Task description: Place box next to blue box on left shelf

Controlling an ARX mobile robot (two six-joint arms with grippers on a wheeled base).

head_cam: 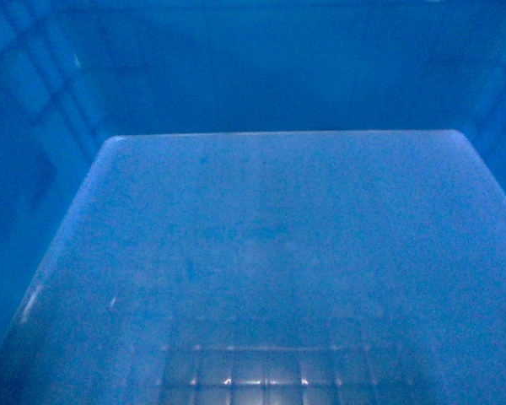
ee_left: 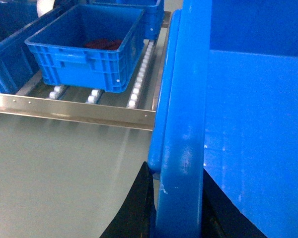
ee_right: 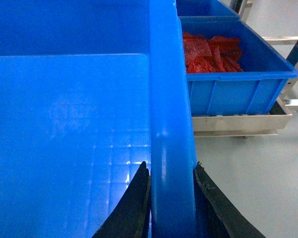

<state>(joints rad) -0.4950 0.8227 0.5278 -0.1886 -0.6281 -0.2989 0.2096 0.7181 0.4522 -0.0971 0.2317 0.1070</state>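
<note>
While clamped on box (ee_right: 69, 139) rim, left pincer (ee_left: 176, 208), right pincer (ee_right: 171, 203) narrowly open.

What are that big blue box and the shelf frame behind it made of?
The box looks like moulded plastic: glossy, with light glinting off its thick rim and grid-embossed floor. The shelf frame looks like bare metal, silvery and brushed, with pale rollers, probably plastic. The black pincers' material is unclear.

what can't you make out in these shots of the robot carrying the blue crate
- Head view: the box fills the frame, hiding shelves and both hands.
- Left wrist view: left hand cut by the bottom edge; dark red contents of the shelf crate unclear.
- Right wrist view: right hand cut off below; red items too indistinct to identify.
</note>
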